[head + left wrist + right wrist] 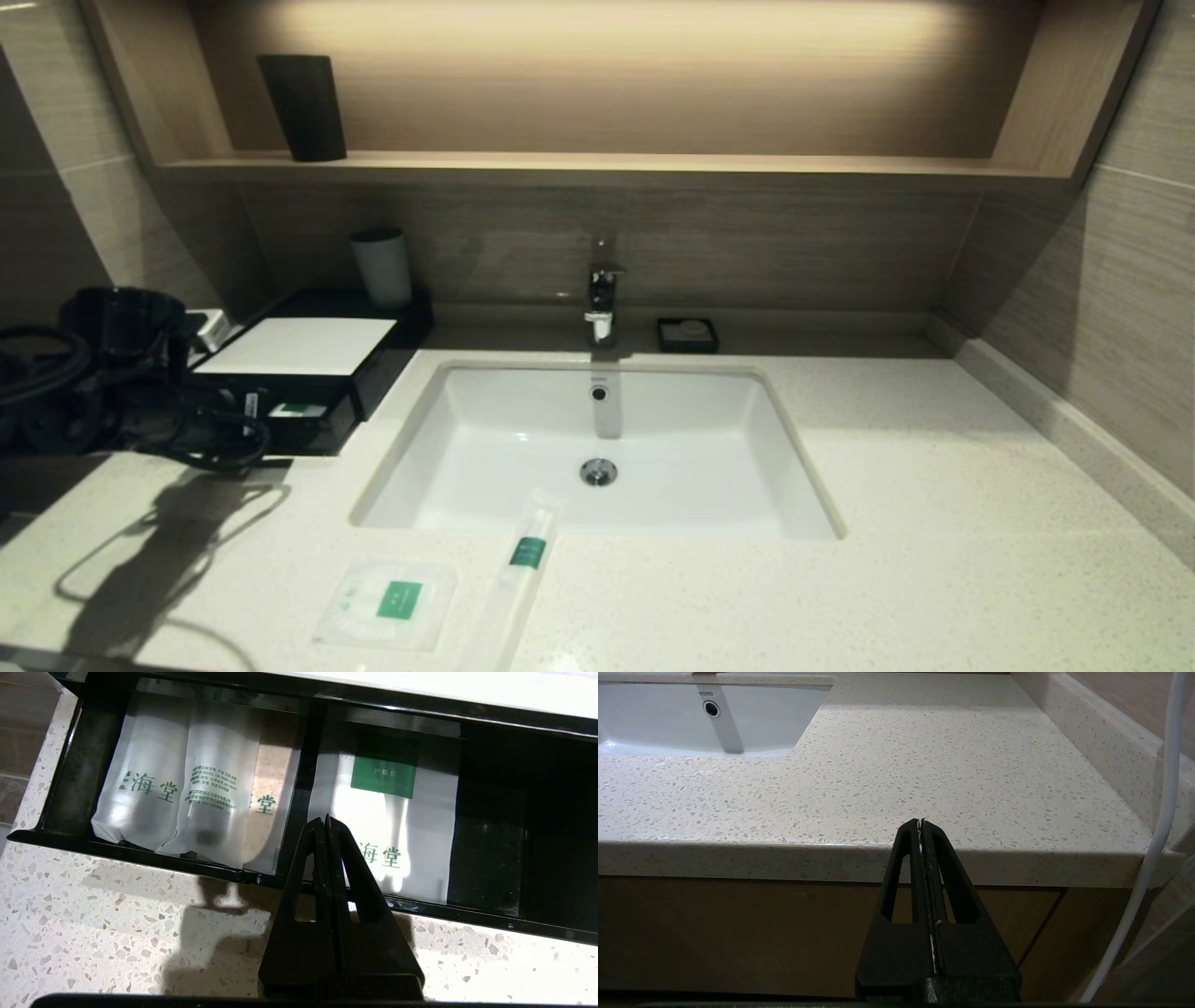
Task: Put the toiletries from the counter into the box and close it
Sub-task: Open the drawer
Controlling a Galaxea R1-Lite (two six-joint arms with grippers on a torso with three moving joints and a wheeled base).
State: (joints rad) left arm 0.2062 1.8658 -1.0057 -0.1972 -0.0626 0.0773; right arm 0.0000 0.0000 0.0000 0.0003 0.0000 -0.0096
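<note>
Left hand (326, 820) clenched on nothing, tips pressed together, poised over the front rim of the box (308, 373). Box sits on the desk (934, 523) at about 10 o'clock from the basin (597, 448), drawer pulled open.

Wrist view: drawer divided into compartments. One holds frosted sachets (182, 784) with green lettering; the next a white packet (411, 830) with a green label.

Two toiletries lie out on the desk. Flat square packet (387, 605) at roughly 7 o'clock from the basin; long slim sleeve (518, 583) just beside it, upper end overhanging the basin's near rim.

Right hand (921, 822) clenched, empty, near the desk's front edge, well apart from the packets.

Faucet (602, 294) at 12 o'clock of basin; soap dish (687, 334) beside it.
</note>
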